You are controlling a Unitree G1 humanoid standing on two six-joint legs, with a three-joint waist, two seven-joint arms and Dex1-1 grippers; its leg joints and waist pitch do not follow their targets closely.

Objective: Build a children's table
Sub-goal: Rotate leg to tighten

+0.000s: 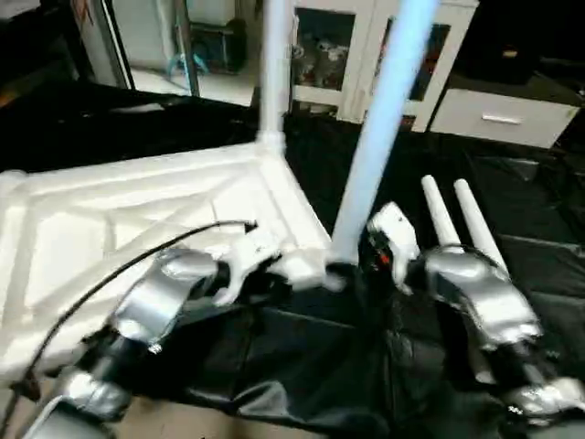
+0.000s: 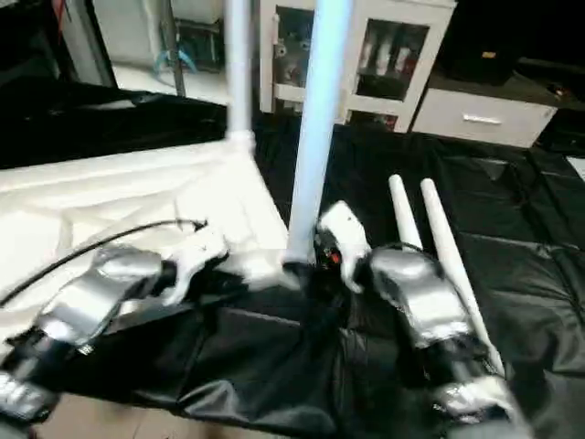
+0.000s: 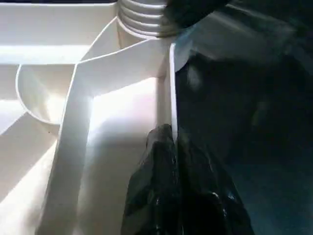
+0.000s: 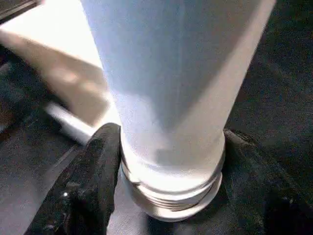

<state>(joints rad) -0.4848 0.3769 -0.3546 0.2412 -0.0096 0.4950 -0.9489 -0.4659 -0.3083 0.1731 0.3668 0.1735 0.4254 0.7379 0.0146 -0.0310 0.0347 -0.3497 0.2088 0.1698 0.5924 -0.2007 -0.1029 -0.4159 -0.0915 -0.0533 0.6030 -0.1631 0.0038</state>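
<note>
Black cloth covers the table [image 1: 302, 366], with white cabinets [image 1: 352, 64] and a tiled floor showing beyond its far edge. At the left lies the tabletop [image 1: 91, 238], ribbed underside up, its long side running left to right. One leg [image 1: 274, 64] already stands upright in its far right corner socket.

The left gripper [image 3: 173, 147] reaches in from the near left, forearm angled up toward the tabletop's near right corner. In the left wrist view its black fingers [image 3: 161, 191] are closed narrowly on the thin right rim of the tabletop, just short of the corner socket, so it appears to be bracing the tabletop.

Just to the right, the second leg [image 1: 379, 128] stands nearly upright at that near right corner, its top leaning slightly to the right. The right gripper [image 4: 171, 166] holds it low down, one black finger [image 4: 98, 176] on each side of the tube just above the threaded end [image 4: 171, 196], which is still exposed. That end sits at the socket, and how deep it is seated cannot be told. The coming move seems to turn on bringing the leg's long axis straight over the socket, and the right arm, coming in from the near right with its forearm pointing far-left, is the one placed to do it.

Farther right, two spare legs [image 1: 457, 219] lie side by side on the cloth, pointing near to far, close beside the right forearm.
</note>
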